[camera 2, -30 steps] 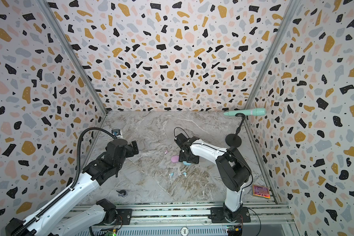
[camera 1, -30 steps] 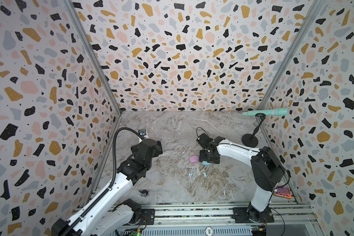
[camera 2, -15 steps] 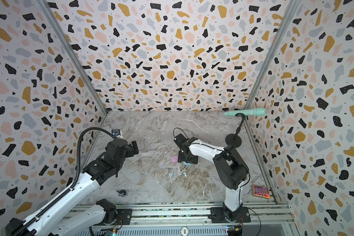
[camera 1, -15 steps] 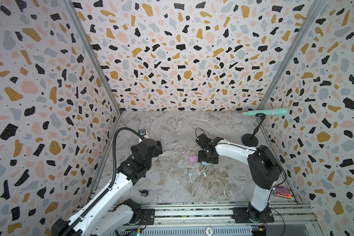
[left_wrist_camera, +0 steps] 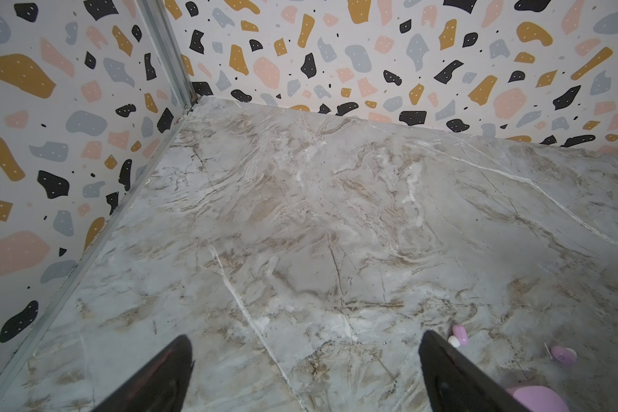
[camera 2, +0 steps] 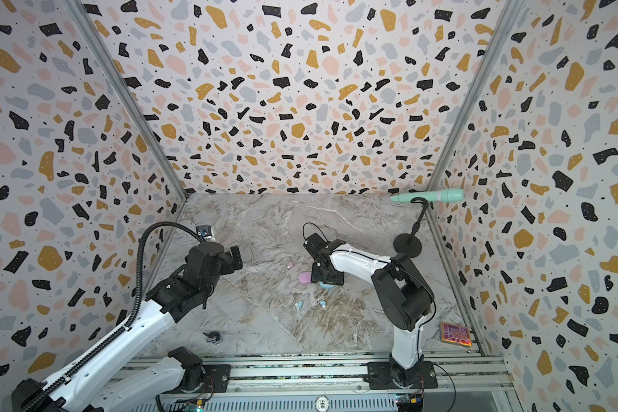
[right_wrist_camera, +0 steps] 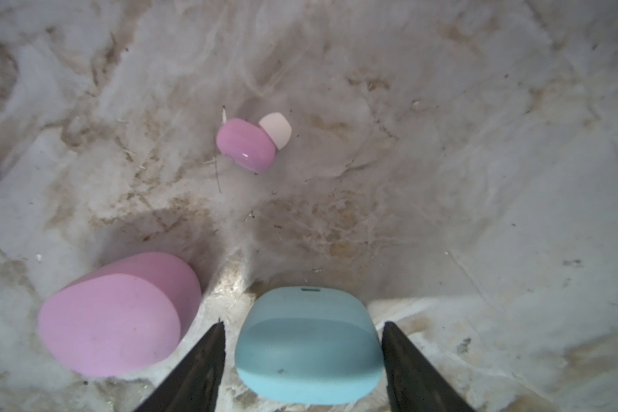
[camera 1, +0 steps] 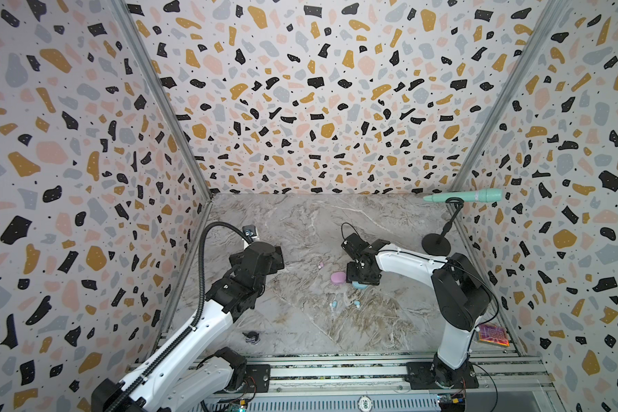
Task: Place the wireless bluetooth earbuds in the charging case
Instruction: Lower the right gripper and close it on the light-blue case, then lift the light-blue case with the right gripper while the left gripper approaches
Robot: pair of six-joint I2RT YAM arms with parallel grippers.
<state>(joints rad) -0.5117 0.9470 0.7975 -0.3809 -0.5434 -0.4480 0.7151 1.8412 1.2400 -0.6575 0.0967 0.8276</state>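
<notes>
2 cases, both closed: pink case [camera 1: 338,278] & blue case [right_wrist_camera: 307,342], just beside each other, blue at pink's 4 o'clock in both top views. R gripper [right_wrist_camera: 302,324] sits low over blue case, one jaw each side, slim gap showing, not clamped. L gripper [left_wrist_camera: 305,353] spread wide, empty. 4 buds loose on table [camera 1: 300,221]: 2 blue earbuds [camera 1: 333,304] [camera 1: 356,303] at cases' 6 o'clock; 2 pink earbuds [left_wrist_camera: 457,335] [left_wrist_camera: 562,354], one at pink case's 10 o'clock.

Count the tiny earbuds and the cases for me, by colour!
pink earbuds: 2
blue earbuds: 2
pink case: 1
blue case: 1
Total: 6
</notes>
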